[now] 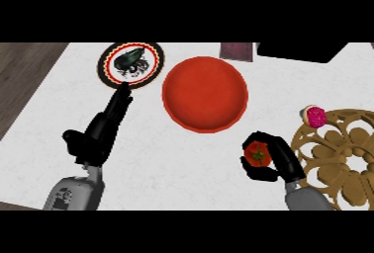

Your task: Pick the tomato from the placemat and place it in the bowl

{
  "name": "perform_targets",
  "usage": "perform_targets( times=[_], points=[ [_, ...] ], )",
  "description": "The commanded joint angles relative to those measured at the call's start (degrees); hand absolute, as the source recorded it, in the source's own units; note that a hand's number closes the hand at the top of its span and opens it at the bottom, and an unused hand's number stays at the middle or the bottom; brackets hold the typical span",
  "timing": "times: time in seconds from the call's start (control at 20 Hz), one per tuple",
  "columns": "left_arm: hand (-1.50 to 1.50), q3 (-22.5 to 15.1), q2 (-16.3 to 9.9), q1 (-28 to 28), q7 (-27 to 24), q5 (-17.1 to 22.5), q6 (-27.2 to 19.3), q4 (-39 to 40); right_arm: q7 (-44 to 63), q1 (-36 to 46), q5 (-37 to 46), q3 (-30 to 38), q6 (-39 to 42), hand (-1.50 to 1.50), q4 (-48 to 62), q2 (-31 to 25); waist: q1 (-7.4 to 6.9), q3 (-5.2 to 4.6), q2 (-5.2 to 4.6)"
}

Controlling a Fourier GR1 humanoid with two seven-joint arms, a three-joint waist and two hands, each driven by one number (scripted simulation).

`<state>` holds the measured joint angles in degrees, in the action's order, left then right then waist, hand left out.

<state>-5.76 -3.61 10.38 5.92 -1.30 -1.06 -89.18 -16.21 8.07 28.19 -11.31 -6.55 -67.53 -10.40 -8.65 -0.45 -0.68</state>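
I see my right hand with fingers curled round the tomato, between the red bowl and placemat; my left hand has fingers straight.

The white marbled counter is carrying a red bowl near its middle; a round black-rimmed plate is lying just left of the bowl; a tan openwork placemat is lying at the right edge, a pink item sitting on its upper-left rim; dark objects are resting along the far edge.
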Motion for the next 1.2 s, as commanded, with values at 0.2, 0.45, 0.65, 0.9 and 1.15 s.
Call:
perform_targets(
  times=[0.2, 0.45, 0.65, 0.9, 1.15],
  points=[
    [0.0, 1.0, 0.0, 0.1, 0.2, -0.7, -1.4, 1.6, -16.3, 2.6, -1.3, -25.0, 27.3, 1.5, -6.1, 4.6, 4.53, 0.44, 0.7],
    [0.0, 3.7, -0.6, 0.3, -0.3, -0.5, -2.8, 2.6, -16.2, 2.2, -6.6, -25.2, 34.1, 1.5, -23.5, 2.4, 8.97, 0.39, 0.98],
    [0.0, 4.4, -1.4, -0.5, -0.8, -0.1, -2.1, 2.6, -11.9, -0.7, -11.5, -19.8, 36.4, 1.5, -39.0, -1.6, 9.55, 0.39, 0.92],
    [0.0, 1.3, 1.5, -1.2, -0.8, -3.6, -5.2, 1.5, 6.4, 3.3, -16.4, -14.7, 38.8, 1.5, -50.9, 2.3, 8.99, 0.39, 0.81],
    [0.0, 4.8, -1.0, -1.9, -4.0, 0.1, -1.3, 4.1, 25.4, 10.5, -20.6, -12.4, 39.6, 1.5, -57.8, 7.6, 8.76, 0.37, 0.74]
  ],
)
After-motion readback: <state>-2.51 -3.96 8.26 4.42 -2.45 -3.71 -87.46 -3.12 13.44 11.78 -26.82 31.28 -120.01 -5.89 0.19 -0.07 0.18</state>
